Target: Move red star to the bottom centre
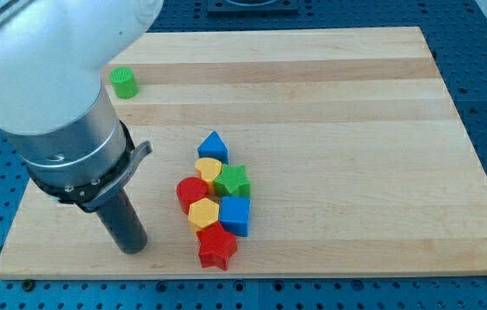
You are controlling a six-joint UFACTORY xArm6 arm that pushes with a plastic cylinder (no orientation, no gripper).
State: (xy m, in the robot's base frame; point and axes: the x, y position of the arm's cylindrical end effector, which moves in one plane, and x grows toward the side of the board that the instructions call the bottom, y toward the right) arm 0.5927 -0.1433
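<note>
The red star (216, 248) lies near the board's bottom edge, a little left of centre, at the bottom end of a cluster of blocks. Above it, touching or nearly so, sit a yellow hexagon (202, 213), a blue cube (235, 215), a red round block (192, 193), a green star (233, 181), a yellow heart-like block (209, 169) and a blue triangular block (213, 145). My tip (132, 248) rests on the board to the left of the red star, apart from it.
A green cylinder (123, 83) stands alone at the upper left of the wooden board (355, 129). The arm's large white and grey body (53, 95) covers the board's left part. The board's bottom edge runs just below the red star.
</note>
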